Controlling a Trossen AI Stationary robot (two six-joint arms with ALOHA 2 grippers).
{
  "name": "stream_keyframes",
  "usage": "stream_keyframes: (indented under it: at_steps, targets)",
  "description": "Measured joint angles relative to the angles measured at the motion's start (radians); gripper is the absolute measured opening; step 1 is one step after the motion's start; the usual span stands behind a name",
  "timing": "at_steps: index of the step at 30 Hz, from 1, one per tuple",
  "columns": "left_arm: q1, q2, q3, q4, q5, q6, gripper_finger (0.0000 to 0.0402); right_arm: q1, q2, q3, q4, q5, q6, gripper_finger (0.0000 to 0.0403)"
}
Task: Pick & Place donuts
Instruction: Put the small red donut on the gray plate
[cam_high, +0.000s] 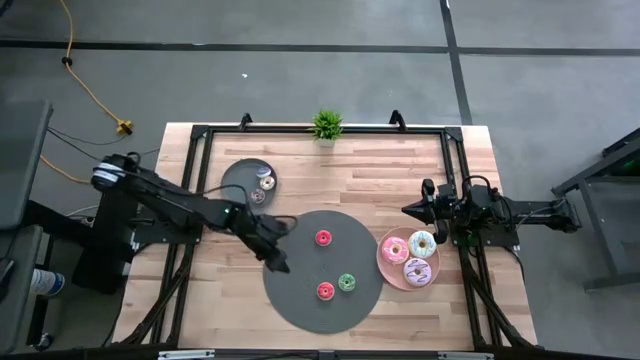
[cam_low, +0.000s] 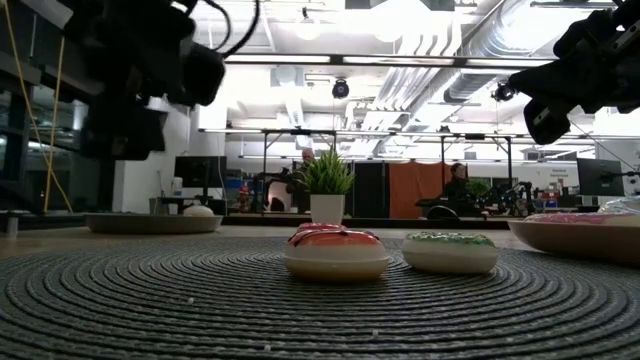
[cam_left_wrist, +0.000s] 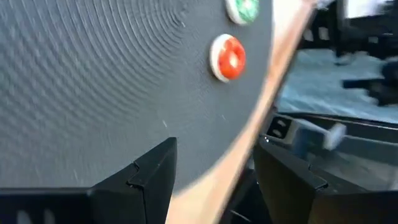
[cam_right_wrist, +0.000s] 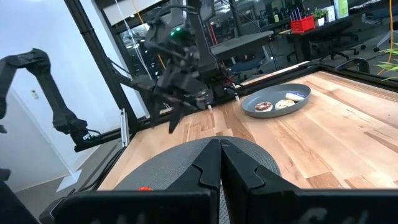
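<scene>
1. Clearly, we have our left pincer (cam_high: 279, 262) over the near-left rim of the big grey mat (cam_high: 300, 300), its jaws spread and holding nothing; we judge that the gap is kept wide so a small ring can fit between the fingers (cam_left_wrist: 149, 174).
2. Ahead of that pincer, on the mat, lie three tiny donuts: a red one (cam_high: 323, 238) farther off, another red one (cam_high: 325, 291) nearer the table's front edge, and a green one (cam_high: 347, 283) just beside it. We take these as what is left to fetch.
3. Behind the pincer, toward the table's far side, sits the small dark plate (cam_high: 240, 172), already holding three tiny donuts (cam_high: 266, 181); it looks to us like the drop-off spot.
4. Our right pincer (cam_high: 408, 211) waits with its fingers pressed together, empty, above the wood just beside the pink plate (cam_high: 386, 262), where the three bigger frosted donuts (cam_high: 422, 244) rest.
</scene>
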Motion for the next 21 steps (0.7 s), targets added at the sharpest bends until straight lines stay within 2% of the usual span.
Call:
stream_keyframes:
  at_steps: [3,13,21]
  targets:
    - [-0.030,0.079,0.050,0.002,-0.056,0.025,0.0204,0.000,0.000,0.000,0.000,0.000,0.000,0.0000]
    - [-0.105,0.301,0.228,0.065,-0.127,0.036,0.0204,0.000,0.000,0.000,0.000,0.000,0.000,0.0000]
    - [-0.103,0.430,0.366,0.038,-0.195,-0.063,0.0204,0.000,0.000,0.000,0.000,0.000,0.000,0.0000]
